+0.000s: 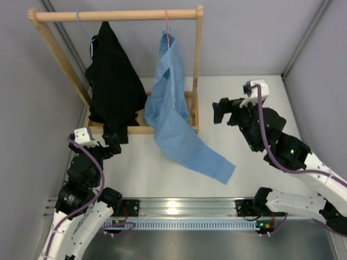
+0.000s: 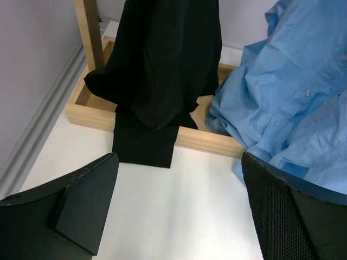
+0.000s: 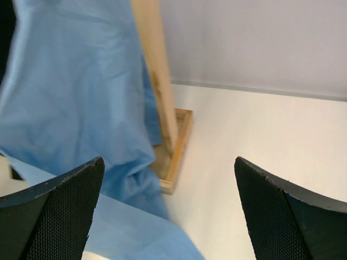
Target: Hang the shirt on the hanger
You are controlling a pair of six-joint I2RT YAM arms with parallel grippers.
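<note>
The light blue shirt (image 1: 168, 103) hangs from the pink hanger (image 1: 167, 30), whose hook is on the wooden rail (image 1: 119, 15). The shirt's lower part trails over the rack base onto the table toward the front right (image 1: 209, 160). It also shows in the left wrist view (image 2: 293, 92) and the right wrist view (image 3: 70, 92). My left gripper (image 1: 111, 145) is open and empty, well above the table by the rack's front left. My right gripper (image 1: 219, 111) is open and empty, right of the rack's right post (image 1: 198, 65).
A black garment (image 1: 111, 81) hangs on a thin blue hanger (image 1: 84, 30) at the rail's left, its tail draped over the rack base (image 2: 206, 140). The wooden rack stands at the back left. Grey walls enclose the white table (image 1: 249, 162).
</note>
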